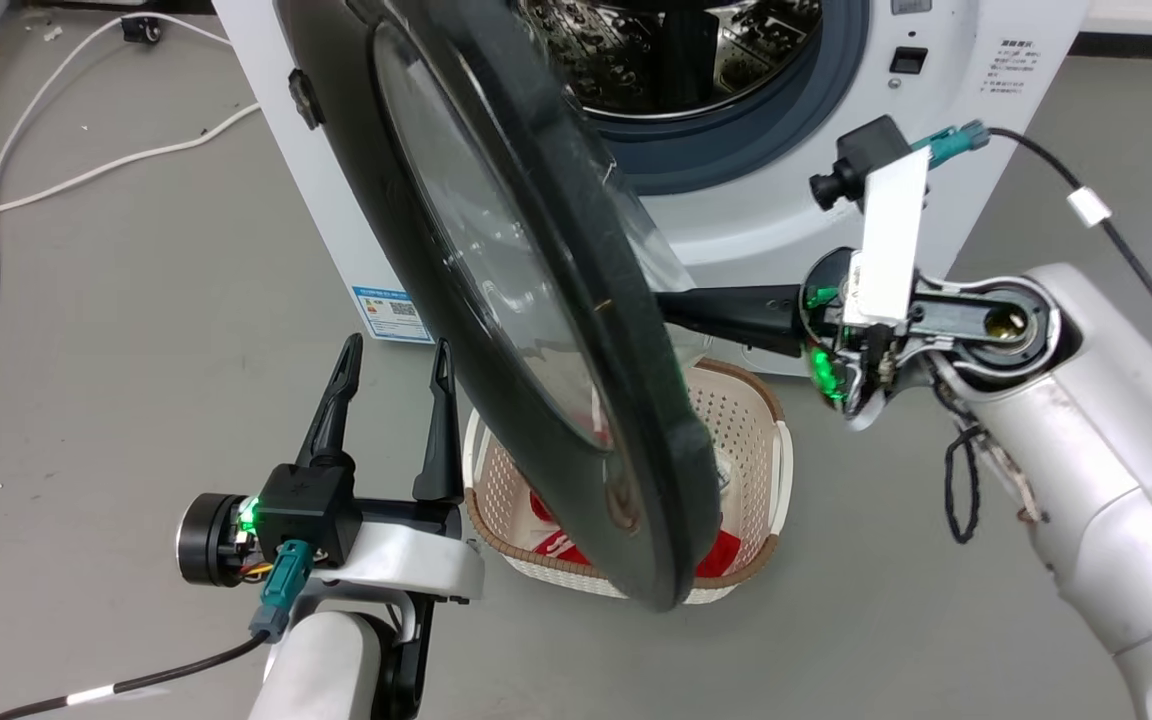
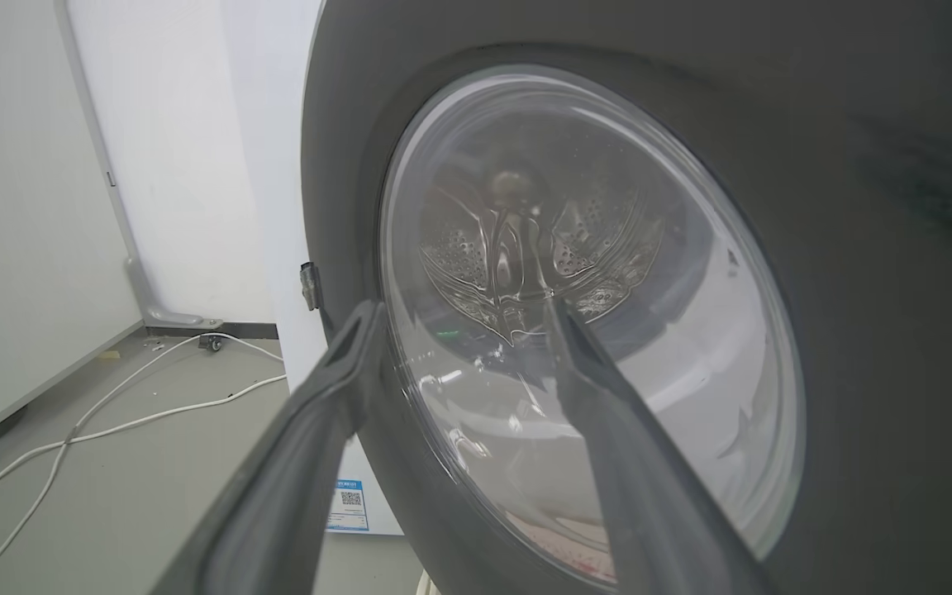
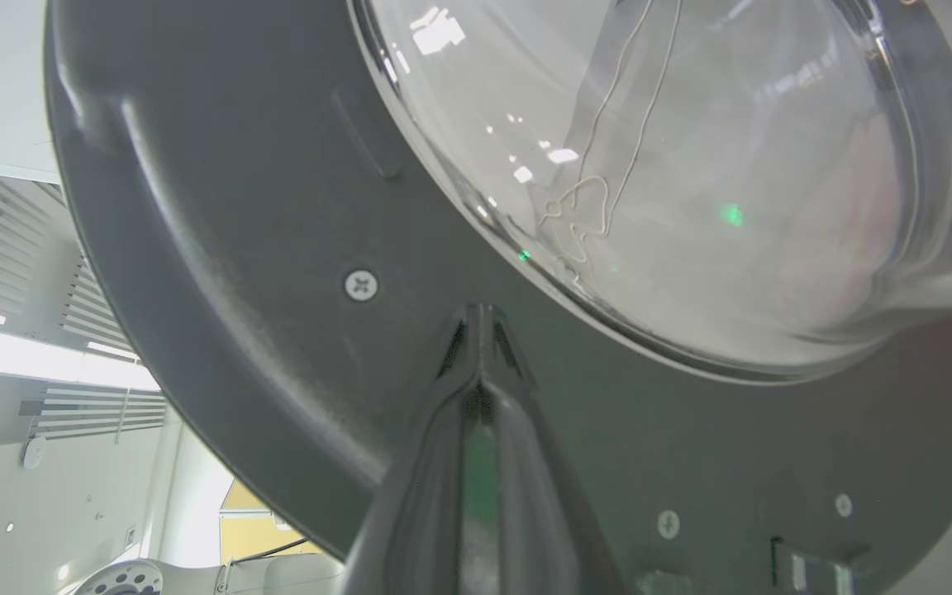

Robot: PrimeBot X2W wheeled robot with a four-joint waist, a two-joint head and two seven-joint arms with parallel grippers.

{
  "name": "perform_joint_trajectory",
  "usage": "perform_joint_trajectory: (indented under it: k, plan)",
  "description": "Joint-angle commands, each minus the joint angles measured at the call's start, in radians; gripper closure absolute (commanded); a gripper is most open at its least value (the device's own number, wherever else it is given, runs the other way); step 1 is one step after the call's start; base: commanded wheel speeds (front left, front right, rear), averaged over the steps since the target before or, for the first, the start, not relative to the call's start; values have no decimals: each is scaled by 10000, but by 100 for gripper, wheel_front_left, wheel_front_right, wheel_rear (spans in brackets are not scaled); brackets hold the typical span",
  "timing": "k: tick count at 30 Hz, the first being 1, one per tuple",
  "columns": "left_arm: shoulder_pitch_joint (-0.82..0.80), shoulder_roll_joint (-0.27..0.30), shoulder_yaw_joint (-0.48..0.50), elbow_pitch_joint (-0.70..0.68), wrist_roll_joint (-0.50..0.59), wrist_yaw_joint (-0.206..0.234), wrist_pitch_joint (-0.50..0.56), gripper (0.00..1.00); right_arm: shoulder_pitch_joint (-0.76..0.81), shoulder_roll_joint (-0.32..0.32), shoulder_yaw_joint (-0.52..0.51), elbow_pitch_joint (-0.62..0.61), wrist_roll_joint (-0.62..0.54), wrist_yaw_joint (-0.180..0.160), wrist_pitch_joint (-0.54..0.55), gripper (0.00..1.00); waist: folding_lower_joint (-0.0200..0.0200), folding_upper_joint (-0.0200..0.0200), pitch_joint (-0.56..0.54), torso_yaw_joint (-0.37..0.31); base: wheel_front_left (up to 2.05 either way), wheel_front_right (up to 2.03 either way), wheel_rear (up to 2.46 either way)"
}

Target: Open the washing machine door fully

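**Washing machine** (image 1: 766,215): white front-loader at the top of the head view, standing on a grey floor (image 1: 136,400). The opening is uncovered, showing the perforated steel drum (image 1: 676,50) inside a grey-blue rubber ring (image 1: 736,140). There is a blue sticker (image 1: 391,312) low on the front, near the left corner.

**Washing machine door** (image 1: 506,290): large round black disc with a clear glass bowl at its centre. It is hinged on the machine's left side and swung well out from the front. In the head view it appears nearly edge-on, with its free edge low and towards the camera, above a basket.

**Left gripper** (image 1: 396,350): on the outer side of the door, at the lower left of the head view. The fingers point up and are spread apart with nothing between them. In the left wrist view the left one is at the left edge of the glass window and the right one crosses in front of the glass. Whether they touch the door cannot be told.

**Right gripper** (image 3: 480,322): reaches in from the right, on the inner side of the door. The two fingers are pressed together and hold nothing. In the right wrist view the tips rest against the dark inner rim just below the glass bowl. In the head view the tips are hidden behind the door.

**Basket** (image 1: 771,440): cream, perforated, with a brown rim. It stands on the floor in front of the machine, partly hidden by the door, with red and white items (image 1: 716,555) inside.

**Cables** (image 1: 86,175): white, lying loose on the floor left of the machine.
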Motion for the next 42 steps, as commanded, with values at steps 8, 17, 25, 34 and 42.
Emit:
perform_joint_trajectory:
  k: [8,17,25,34,42]
  plan:
    - [258,13,85,100,208,-106,-27,0,874,187,-749,-657,-359,0,-3029,100,2,-1,-150,-66,0,0,0]
    - [453,14,382,237,398,-255,-27,0,3055,-273,-2490,-2122,-1160,0,-6984,60,2,-1,-450,-464,0,0,0]
    - [853,46,718,300,456,-393,-27,0,6644,-1398,-3379,-3805,-4057,0,-11048,0,2,-1,-1023,-660,0,0,0]
    - [1262,130,1131,312,529,-545,-27,0,9001,207,-6571,-4823,-9312,0,-11484,0,2,-1,-1445,-922,0,0,0]
    - [1349,102,1296,271,543,-610,-27,0,10026,1718,-8271,-7264,-14944,-1,-11483,0,2,-1,-1480,-1037,0,0,0]
